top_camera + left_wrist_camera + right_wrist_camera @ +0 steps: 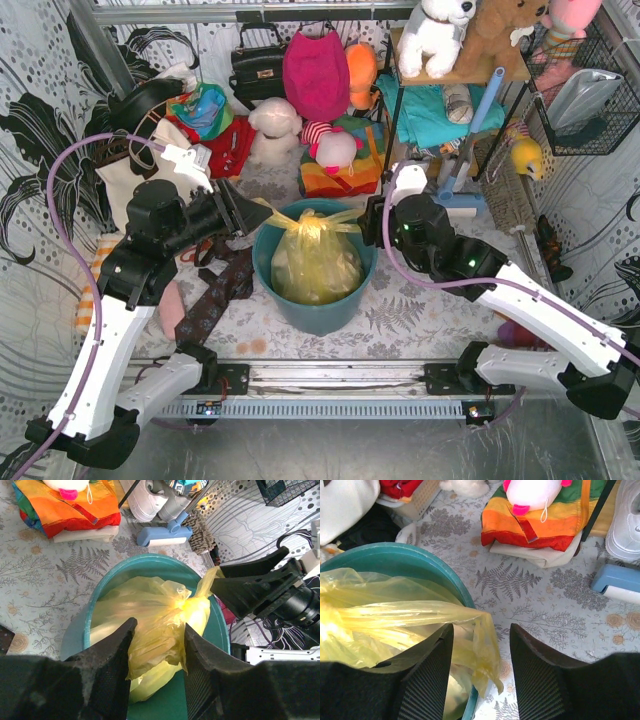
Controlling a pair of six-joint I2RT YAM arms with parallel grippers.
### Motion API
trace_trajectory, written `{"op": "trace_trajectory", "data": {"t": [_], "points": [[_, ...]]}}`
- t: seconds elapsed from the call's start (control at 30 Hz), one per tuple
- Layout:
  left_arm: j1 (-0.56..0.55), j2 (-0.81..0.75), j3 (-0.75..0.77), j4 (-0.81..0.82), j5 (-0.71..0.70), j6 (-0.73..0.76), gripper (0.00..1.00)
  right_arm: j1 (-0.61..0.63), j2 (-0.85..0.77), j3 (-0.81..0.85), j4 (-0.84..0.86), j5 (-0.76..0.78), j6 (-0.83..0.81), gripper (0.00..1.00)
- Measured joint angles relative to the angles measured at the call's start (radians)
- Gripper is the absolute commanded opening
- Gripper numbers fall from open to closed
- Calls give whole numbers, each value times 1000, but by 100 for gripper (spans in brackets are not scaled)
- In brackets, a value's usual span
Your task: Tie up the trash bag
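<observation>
On the fern-print table [410, 300] amid toys [438, 30], left fingers [112, 647] are still closing around the trash bag [315, 258]; right fingers [537, 657] straddle it, unclosed.

Shows a round teal bin [322, 314] mid-desk [420, 300] (fern-print cover). Behind it, has a rainbow-striped cloth [530, 527] under a white plush [532, 492], plus a pink bag [315, 72] and a black handbag [257, 68]. Further right, lays a blue brush [617, 580] below a shelf [445, 77] of soft toys [435, 30].
</observation>
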Motion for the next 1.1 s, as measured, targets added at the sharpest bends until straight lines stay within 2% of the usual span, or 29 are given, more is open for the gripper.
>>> {"op": "trace_trajectory", "data": {"t": [0.1, 0.17, 0.3, 0.33, 0.37, 0.53, 0.8, 0.97, 1.1], "points": [[0, 0, 0, 2, 1, 0, 46, -2, 20, 0, -4, -20, 0, 32], [0, 0, 0, 2, 1, 0, 41, -2, 27, 0, -11, -41, 1, 20], [0, 0, 0, 3, 2, -5, 12, -2, 27, 8, -28, -55, -3, 2], [0, 0, 0, 5, 2, -5, 5, -4, 27, 15, -34, -53, -3, 0], [0, 0, 0, 7, 2, -6, 0, -4, 27, 22, -37, -51, -3, 0], [0, 7, 9, 3, 1, -3, 0, -4, 24, 113, -51, -48, -19, 0], [0, 24, 148, -24, -43, 36, 0, -2, 47, 385, -111, 18, -66, 0], [0, -33, 126, -33, -110, 48, 0, 0, 49, 360, -159, 134, -83, 0], [-2, -98, 4, -33, -150, 46, 0, 5, 32, 236, -179, 205, -72, 0]]}}
